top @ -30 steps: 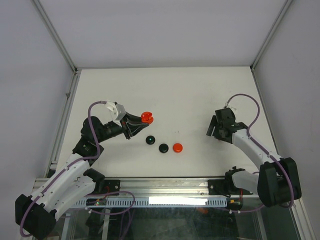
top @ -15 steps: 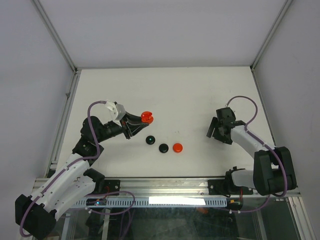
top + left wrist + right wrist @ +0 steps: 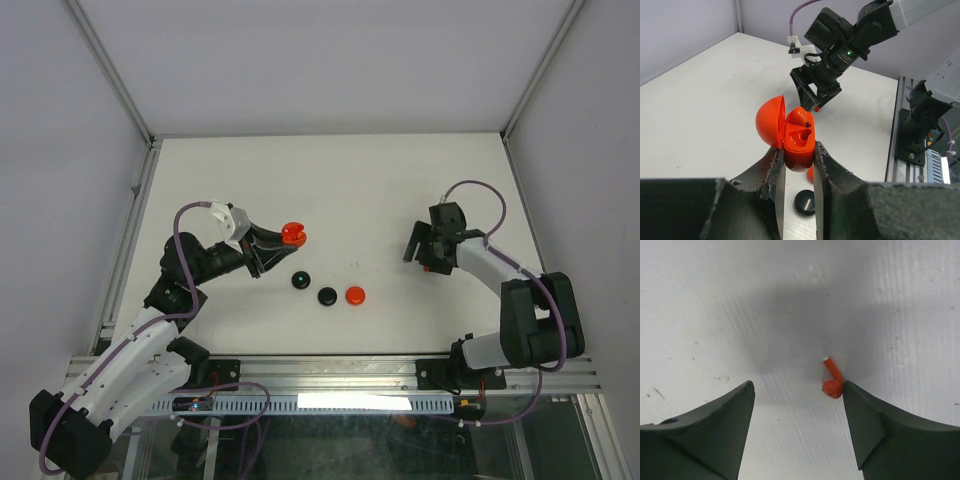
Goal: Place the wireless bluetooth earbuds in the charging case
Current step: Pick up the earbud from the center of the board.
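My left gripper (image 3: 272, 242) is shut on an open red charging case (image 3: 292, 235) and holds it above the table. In the left wrist view the case (image 3: 799, 145) sits between the jaws with its lid (image 3: 769, 122) swung left, and a red earbud (image 3: 801, 117) lies in one socket. My right gripper (image 3: 412, 250) is open and low over the table. In the right wrist view a loose red earbud (image 3: 832, 380) lies on the table between the open fingertips, touching the right fingertip (image 3: 852, 395). No black earbuds show clearly.
Three round discs lie in a row in front of the case: a black one with a green dot (image 3: 300, 281), a black one (image 3: 327, 296) and a red one (image 3: 355, 295). A tiny dark speck (image 3: 352, 264) lies behind them. The white table (image 3: 340, 180) has raised edges.
My right gripper has swung left and a little farther from the base, ending over the loose red earbud. The left arm and the case have not moved.
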Available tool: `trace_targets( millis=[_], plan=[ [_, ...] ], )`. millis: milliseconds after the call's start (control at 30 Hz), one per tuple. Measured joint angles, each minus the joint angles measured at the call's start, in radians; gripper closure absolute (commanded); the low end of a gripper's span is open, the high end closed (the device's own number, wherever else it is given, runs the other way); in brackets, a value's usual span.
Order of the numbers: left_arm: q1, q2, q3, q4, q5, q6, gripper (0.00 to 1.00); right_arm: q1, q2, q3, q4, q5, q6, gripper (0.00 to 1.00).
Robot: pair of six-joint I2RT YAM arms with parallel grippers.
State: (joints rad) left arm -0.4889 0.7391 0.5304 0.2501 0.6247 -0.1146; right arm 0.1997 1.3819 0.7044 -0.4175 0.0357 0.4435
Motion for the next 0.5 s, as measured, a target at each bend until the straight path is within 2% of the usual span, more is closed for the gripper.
trace_targets(
  millis=[300,500],
  plan=[
    [0.000,0.000,0.000,-0.011,0.000,0.000,1.00,0.007,0.087,0.063,0.063,-0.096,0.005,0.26],
    [0.000,0.000,0.000,-0.019,0.000,0.000,1.00,0.071,0.100,0.072,0.079,-0.113,-0.008,0.26]
  ],
)
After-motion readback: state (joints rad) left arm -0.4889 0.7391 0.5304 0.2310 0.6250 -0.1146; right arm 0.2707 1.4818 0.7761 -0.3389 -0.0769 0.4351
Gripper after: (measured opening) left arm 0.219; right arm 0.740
